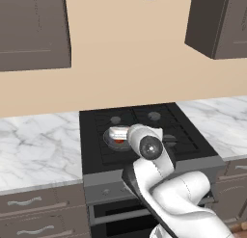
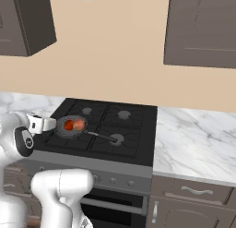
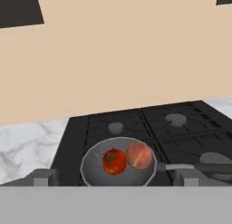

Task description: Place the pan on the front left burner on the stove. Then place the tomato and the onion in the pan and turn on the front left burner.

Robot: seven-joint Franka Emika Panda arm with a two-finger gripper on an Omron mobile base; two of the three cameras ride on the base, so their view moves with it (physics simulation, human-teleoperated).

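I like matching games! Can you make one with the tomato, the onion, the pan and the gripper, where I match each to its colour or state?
Things:
1. tomato
2. onion
3. pan
4. gripper

Descriptions:
A. dark grey, on the stove
B. open, holding nothing
C. glossy red-orange
D. pale orange-pink

Pairs: 1-C, 2-D, 3-A, 4-B

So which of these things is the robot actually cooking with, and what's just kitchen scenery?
Part of the job:
- pan, on the front left burner
- tomato, in the pan
- onion, in the pan beside it
- stove, whose knobs come next

Just scenery:
- marble counter
- wall cupboards
- drawers
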